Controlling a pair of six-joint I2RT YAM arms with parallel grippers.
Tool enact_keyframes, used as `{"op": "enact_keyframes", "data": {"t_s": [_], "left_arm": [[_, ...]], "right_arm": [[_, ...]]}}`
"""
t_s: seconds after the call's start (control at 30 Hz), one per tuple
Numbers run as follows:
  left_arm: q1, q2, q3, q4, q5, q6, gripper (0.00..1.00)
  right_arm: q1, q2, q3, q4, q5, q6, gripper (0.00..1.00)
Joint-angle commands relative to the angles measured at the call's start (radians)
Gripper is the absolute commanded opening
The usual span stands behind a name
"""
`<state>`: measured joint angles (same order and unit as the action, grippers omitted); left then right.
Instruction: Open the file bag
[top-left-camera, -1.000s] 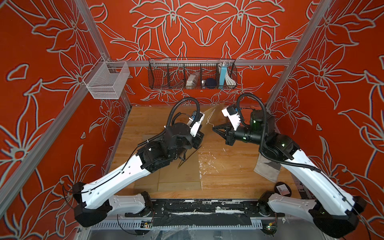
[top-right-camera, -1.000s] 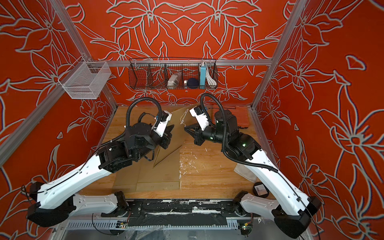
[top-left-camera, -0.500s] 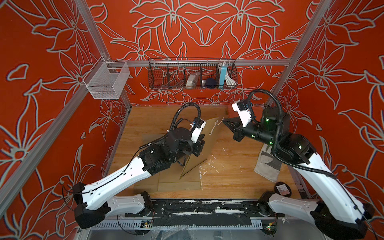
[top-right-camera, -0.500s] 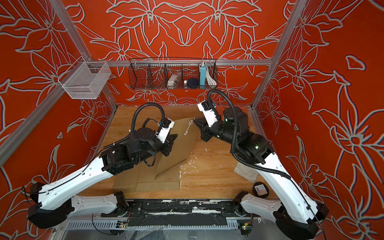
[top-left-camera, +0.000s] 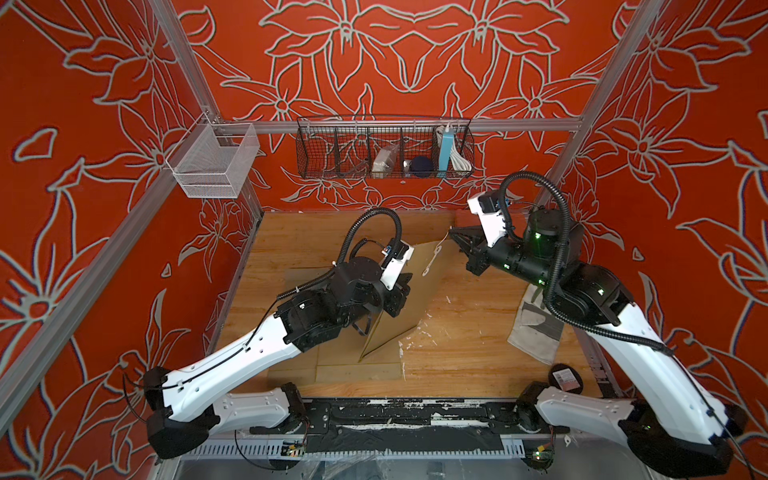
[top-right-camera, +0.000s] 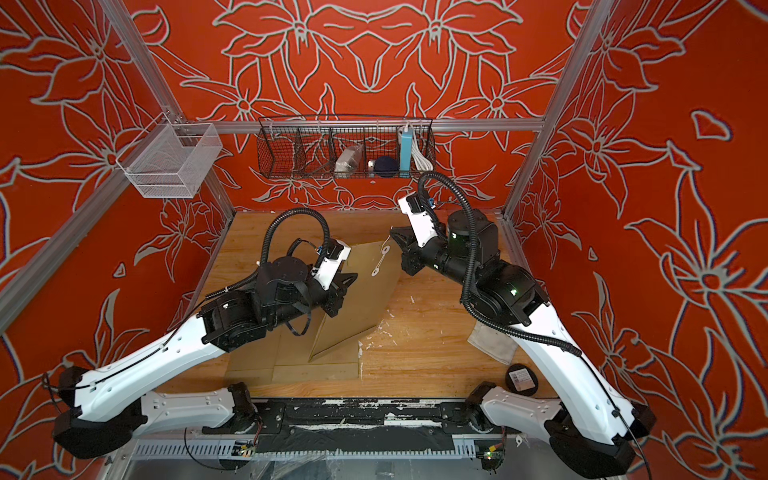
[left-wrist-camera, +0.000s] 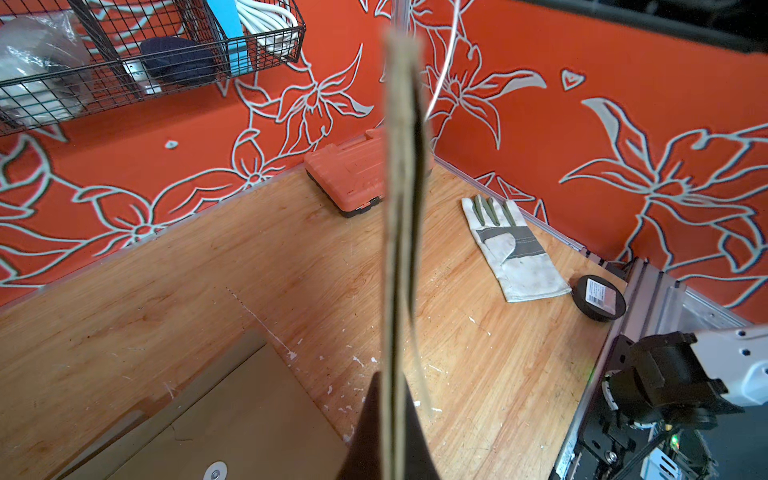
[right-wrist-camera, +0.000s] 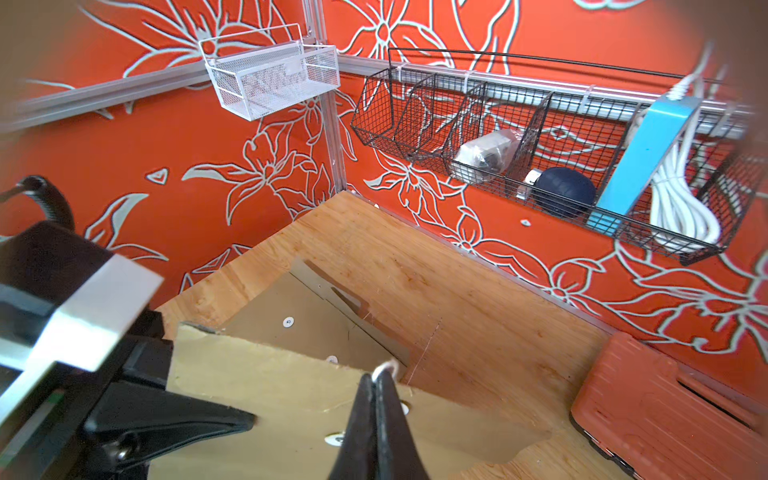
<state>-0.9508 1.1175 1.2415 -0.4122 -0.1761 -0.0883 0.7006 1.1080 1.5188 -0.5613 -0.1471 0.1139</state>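
Observation:
A brown paper file bag (top-left-camera: 409, 299) (top-right-camera: 359, 299) stands tilted on its lower edge in the middle of the wooden table. My left gripper (top-left-camera: 405, 286) (top-right-camera: 347, 282) is shut on its side edge. In the left wrist view the bag's edge (left-wrist-camera: 399, 208) runs straight out from between the shut fingertips of that gripper (left-wrist-camera: 392, 386). My right gripper (top-left-camera: 454, 237) (top-right-camera: 394, 237) is shut on the bag's white closure string (right-wrist-camera: 384, 368), just off the bag's upper far corner. That string (top-right-camera: 384, 251) runs down to the round buttons on the flap.
More brown file bags (top-left-camera: 353, 370) (right-wrist-camera: 307, 320) lie flat under the raised one. An orange tool case (left-wrist-camera: 349, 178) sits at the back right corner. A work glove (top-left-camera: 536, 332) and a black round puck (top-left-camera: 565, 377) lie at right. A black wire rack (top-left-camera: 384, 153) and a white mesh basket (top-left-camera: 212, 166) hang on the walls.
My right gripper has drawn back to the right and towards the rear with the string. The bag has swung up from nearly edge-on to a broad raised face, still in my left gripper.

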Motion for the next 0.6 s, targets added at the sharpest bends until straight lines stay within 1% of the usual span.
{"op": "enact_keyframes", "data": {"t_s": [0.0, 0.23, 0.4, 0.57], "left_arm": [[-0.007, -0.023, -0.007, 0.018, 0.028, -0.004, 0.00], [-0.006, -0.024, -0.011, 0.013, 0.037, 0.001, 0.00], [-0.005, -0.024, -0.010, 0.010, 0.044, 0.004, 0.00], [-0.005, -0.025, -0.014, 0.013, 0.046, 0.005, 0.00]], "right_arm": [[0.005, -0.003, 0.014, -0.007, 0.080, -0.015, 0.00], [0.005, -0.004, 0.004, -0.024, 0.195, -0.019, 0.00], [0.005, -0.007, 0.006, -0.020, 0.255, -0.019, 0.00], [0.004, 0.009, 0.032, -0.050, 0.324, -0.008, 0.00]]}}
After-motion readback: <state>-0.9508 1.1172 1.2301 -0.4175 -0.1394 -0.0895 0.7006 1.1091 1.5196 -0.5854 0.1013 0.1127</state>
